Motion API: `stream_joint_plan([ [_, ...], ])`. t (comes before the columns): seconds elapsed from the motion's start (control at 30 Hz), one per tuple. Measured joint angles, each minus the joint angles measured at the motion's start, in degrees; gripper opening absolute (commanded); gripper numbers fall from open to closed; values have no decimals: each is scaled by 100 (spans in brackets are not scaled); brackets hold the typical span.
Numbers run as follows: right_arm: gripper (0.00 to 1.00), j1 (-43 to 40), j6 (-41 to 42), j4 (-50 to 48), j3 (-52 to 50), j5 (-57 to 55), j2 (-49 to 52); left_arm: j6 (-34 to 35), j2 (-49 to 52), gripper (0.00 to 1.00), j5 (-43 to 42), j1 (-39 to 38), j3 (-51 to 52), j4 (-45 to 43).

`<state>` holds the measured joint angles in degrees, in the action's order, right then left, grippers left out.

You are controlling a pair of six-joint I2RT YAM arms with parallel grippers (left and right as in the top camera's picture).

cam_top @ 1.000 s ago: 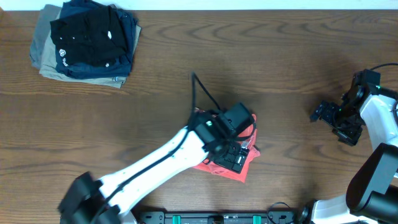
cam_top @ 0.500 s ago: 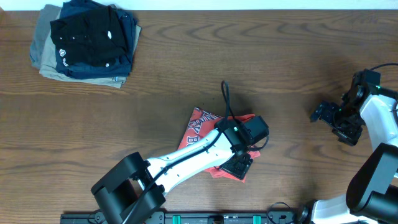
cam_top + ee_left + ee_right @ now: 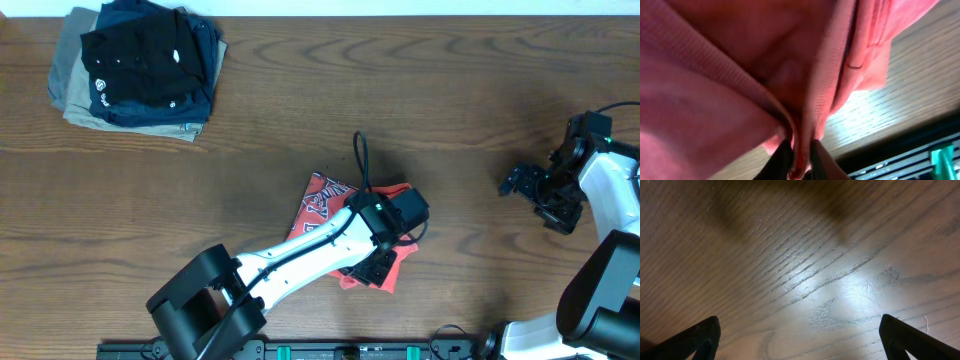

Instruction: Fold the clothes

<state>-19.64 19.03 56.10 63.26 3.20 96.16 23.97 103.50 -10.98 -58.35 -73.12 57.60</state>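
Desk: a wide, dark-brown wood-grain desk fills the view from above.
Left arm: the left arm, white with black joints, reaches from the near edge to the middle of the desk and lies across part of the shirt.
Right arm: the right arm, also white and black, sits at the far right edge, well apart from the shirt.
Side pile: a stack of folded black, navy and grey garments rests in the far left corner.
Shirt: a coral-red cotton T-shirt with navy, white-edged lettering lies bunched into a small packet at mid-desk, near the front edge.
Left fingers: the left fingers are pinched almost together on a thin ridge of the coral cloth.
Right fingers: the right fingers are spread wide over bare wood, holding nothing.
Step in hand: the left fingers appear to be taking hold of an edge for a further fold.
Next move: probably let go of the pinched ridge close to where it is.
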Motion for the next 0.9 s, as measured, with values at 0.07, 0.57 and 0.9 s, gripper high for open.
stream_joint_plan([
  [0.07,99,0,0,-2,0,-2,0,-2,0,14,0,0,-20,111],
  [0.57,99,0,-2,0,0,0,0,129,-553,15,-264,-50,-203,243],
  [0.9,99,0,0,-2,0,0,0,284,-553,51,-450,-647,-203,203],
])
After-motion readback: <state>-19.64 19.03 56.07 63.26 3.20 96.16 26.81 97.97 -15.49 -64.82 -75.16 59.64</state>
